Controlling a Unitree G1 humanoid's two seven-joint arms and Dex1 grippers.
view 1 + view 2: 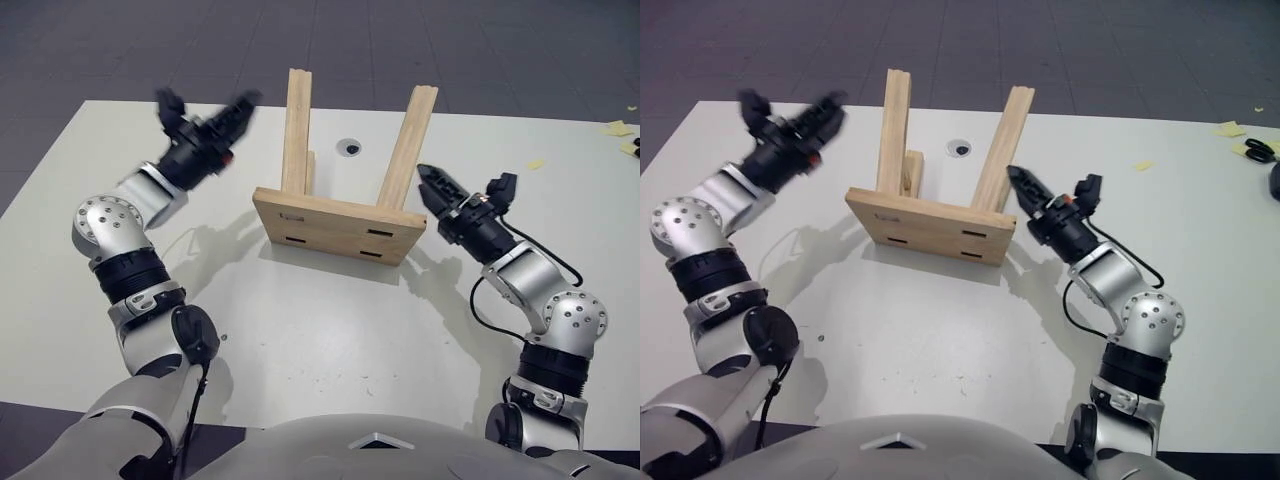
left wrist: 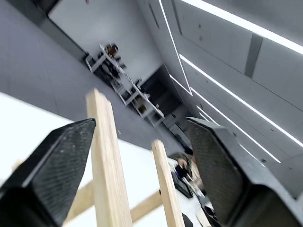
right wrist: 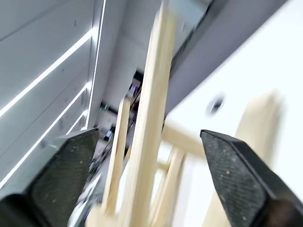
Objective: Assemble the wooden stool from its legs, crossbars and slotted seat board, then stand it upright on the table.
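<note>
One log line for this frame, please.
wooden stool: on its side on table | left gripper: open, empty | right gripper: open, empty, beside stool leg

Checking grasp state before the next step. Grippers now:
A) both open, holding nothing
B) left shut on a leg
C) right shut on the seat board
A: the left gripper and right gripper both have their fingers spread wide on either side of the stool, and neither clamps anything.
</note>
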